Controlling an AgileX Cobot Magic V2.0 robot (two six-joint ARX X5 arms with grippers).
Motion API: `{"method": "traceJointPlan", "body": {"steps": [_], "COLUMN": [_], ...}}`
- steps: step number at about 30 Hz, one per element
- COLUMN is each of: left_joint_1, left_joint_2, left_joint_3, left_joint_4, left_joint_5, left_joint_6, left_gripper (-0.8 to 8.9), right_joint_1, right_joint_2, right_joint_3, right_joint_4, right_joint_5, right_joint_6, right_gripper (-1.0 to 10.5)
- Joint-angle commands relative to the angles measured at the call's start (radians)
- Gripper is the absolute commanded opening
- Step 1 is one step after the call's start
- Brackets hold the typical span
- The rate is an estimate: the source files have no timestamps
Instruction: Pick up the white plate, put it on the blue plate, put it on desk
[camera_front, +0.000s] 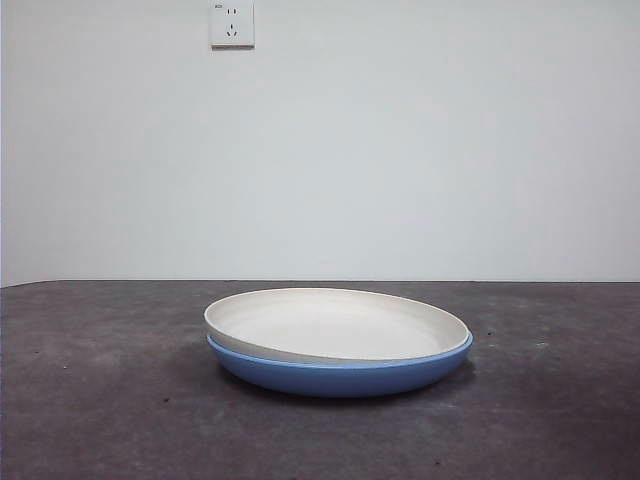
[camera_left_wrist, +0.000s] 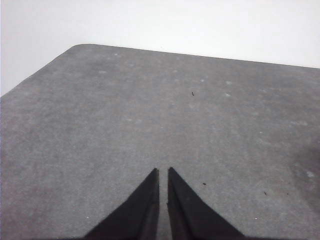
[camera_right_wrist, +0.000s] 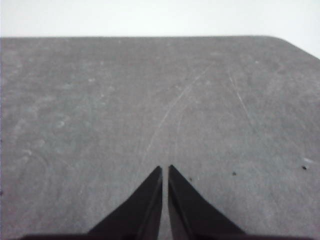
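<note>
Both grippers hang over bare desk with nothing held: left gripper (camera_left_wrist: 163, 172) has its jaws nearly together with only a thin slit between them, and right gripper (camera_right_wrist: 165, 170) looks the same. On the desk (camera_front: 90, 400) the white plate (camera_front: 335, 325) sits nested, slightly tilted, in the blue plate (camera_front: 340, 376). A wall socket (camera_front: 232, 24) is behind.

right tool (camera_right_wrist: 165, 169) closed, bare desk (camera_right_wrist: 150, 100)
</note>
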Motion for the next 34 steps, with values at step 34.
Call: {"method": "traceJointPlan", "body": {"steps": [34], "left_joint_1": [0.002], "left_joint_2": [-0.002], "left_joint_3": [-0.021], "left_joint_4": [-0.005], "left_joint_5": [-0.001], "left_joint_6": [0.001], "left_gripper": [0.28], "right_joint_1": [0.006], "right_joint_2": [-0.045], "right_joint_3": [-0.005], "right_joint_4": [0.003], "right_joint_5": [-0.131], "right_joint_6": [0.006], "right_gripper": [0.2]}}
